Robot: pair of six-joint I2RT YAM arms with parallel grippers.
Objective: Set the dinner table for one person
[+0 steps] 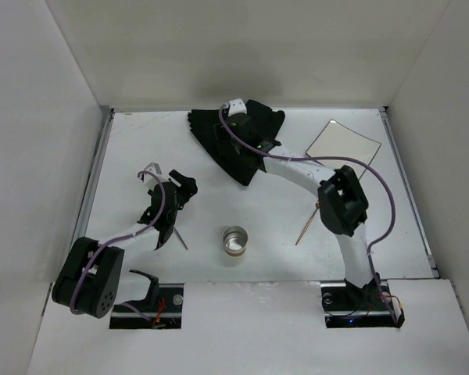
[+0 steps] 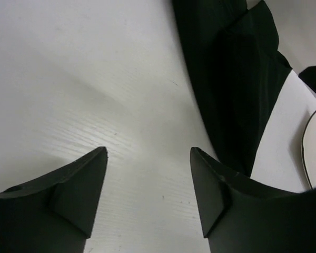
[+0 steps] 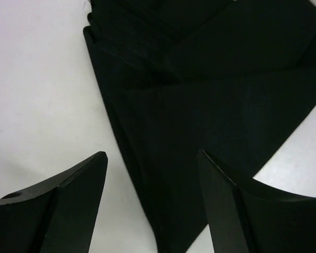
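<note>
White bench (image 1: 141,141) fills the floor between white walls, metal rails along its sides, arm bases at the near edge. Crumpled black cloth (image 1: 211,141) lies far-centre. The right arm reaches over it, and the right fingers (image 3: 68,200) are spread apart just above the cloth (image 3: 210,105), gripping nothing. Left fingers (image 2: 73,195) are also released, with bare bench (image 2: 95,79) between them and the cloth edge (image 2: 237,79) just to their right. White square plate (image 1: 345,141) sits far-right, near the cloth. Metal cup (image 1: 235,240) stands upright near-centre. Thin wooden stick (image 1: 308,223) lies right of the cup, apart from it. Thin metal utensil (image 1: 178,237) lies by the left arm; can't tell which kind.
</note>
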